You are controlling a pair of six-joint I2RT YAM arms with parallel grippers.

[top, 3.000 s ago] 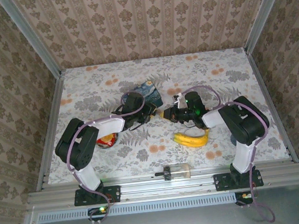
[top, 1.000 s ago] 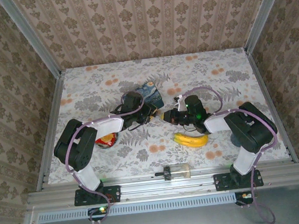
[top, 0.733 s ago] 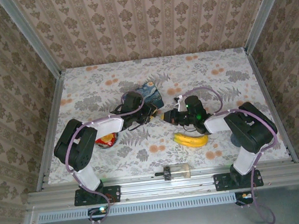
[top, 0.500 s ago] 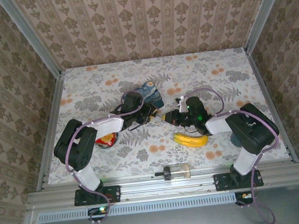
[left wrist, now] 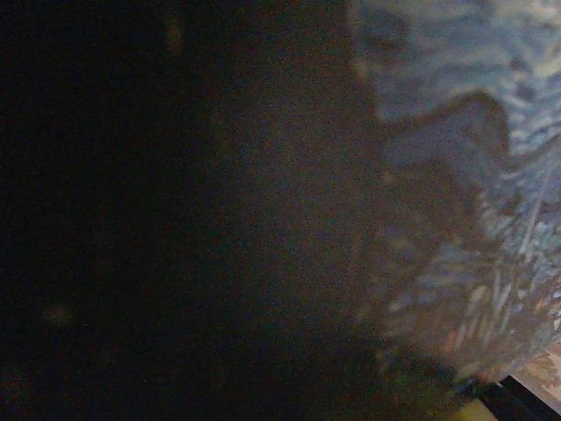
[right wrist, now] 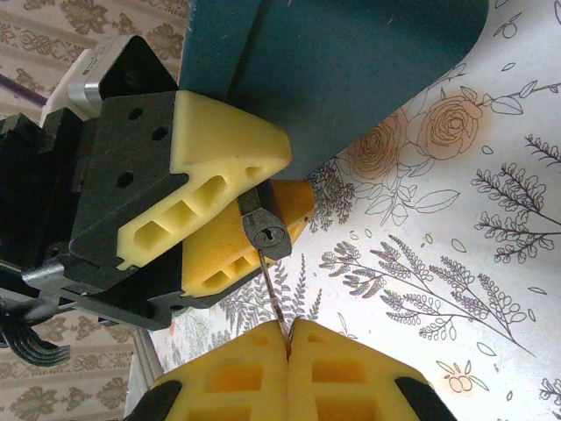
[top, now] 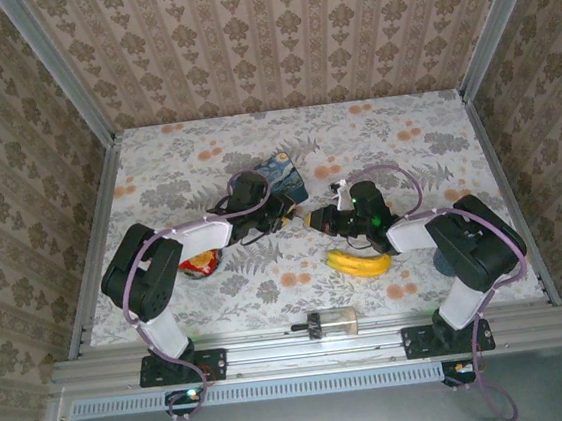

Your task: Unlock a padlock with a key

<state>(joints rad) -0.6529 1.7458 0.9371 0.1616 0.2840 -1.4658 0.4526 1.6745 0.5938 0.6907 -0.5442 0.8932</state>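
Found tiny dark padlock point(right wrist: 266, 232) nipped btwn pale fingers point(right wrist: 230, 140) of left gripper point(top: 283, 213), up off the table point(top: 414, 136), just beside blue tin point(right wrist: 351, 70), near mid-table in top view. Noted right gripper point(right wrist: 287, 331) clamped tight on thin key point(right wrist: 273, 294), w/ blade poking out toward the lock. Saw key tip right at keyhole face; couldn't tell if entered or only touching.

Risks, as judged:
- Could've missed the slot w/ tip slightly off-line, then skated over the face and shoved lock round in its grip.
- Could've bent the thin blade if driven on at an angle.
- Could've lost key from the pinch, w/ so little of it gripped, esp. once turned.
- Could've spun lock along w/ the key instead of freeing it, given small hold on the body.
- Could've knocked the tin on any overshoot.

Direction: had keyhole end facing right gripper, approx. along line btwn the two grippers. Couldn't see shackle end, buried in left fingers. Judged long axis to run keyhole-to-shackle, roughly in line w/ key blade; exact tilt unclear.
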